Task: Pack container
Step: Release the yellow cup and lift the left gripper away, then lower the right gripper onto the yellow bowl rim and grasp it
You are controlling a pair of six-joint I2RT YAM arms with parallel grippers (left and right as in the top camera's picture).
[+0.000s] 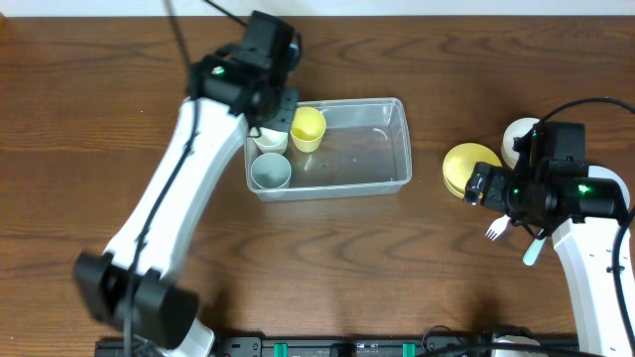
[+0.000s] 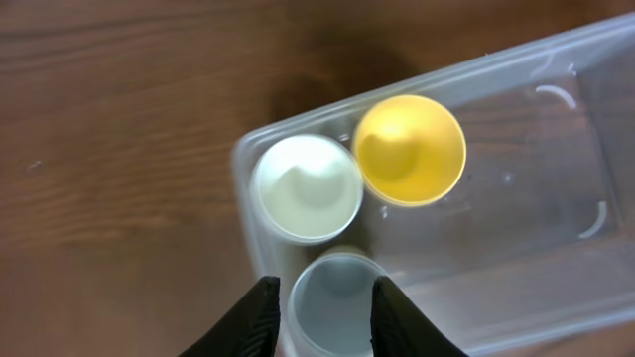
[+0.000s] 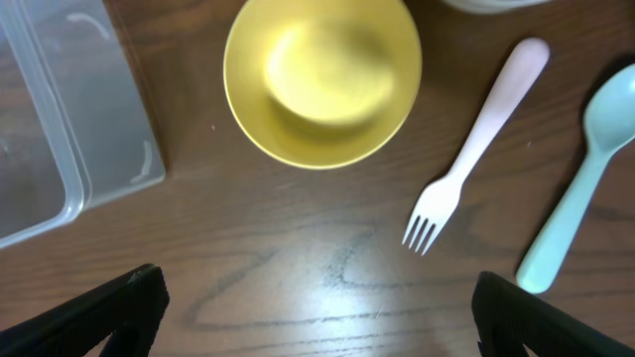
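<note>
The clear container [image 1: 375, 149] lies in the middle of the table. Its left end holds a yellow cup [image 1: 308, 127], a white cup [image 1: 268, 140] and a pale-blue cup [image 1: 270, 171], all upright. My left gripper [image 1: 281, 109] hangs above that end. In the left wrist view its jaws [image 2: 327, 290] stand parted with nothing gripped. The pale-blue cup [image 2: 332, 297] shows far below between them, with the white cup [image 2: 306, 186] and yellow cup [image 2: 410, 149] beyond. My right gripper [image 3: 319, 297] is wide open over bare wood just short of a yellow bowl [image 3: 322, 79].
Right of the container sit the yellow bowl [image 1: 468, 169] and a white bowl [image 1: 518, 139]. A pink fork [image 3: 476, 149] and a pale-blue spoon [image 3: 575, 198] lie by the right gripper [image 1: 486, 186]. The container's corner [image 3: 60, 129] shows in the right wrist view.
</note>
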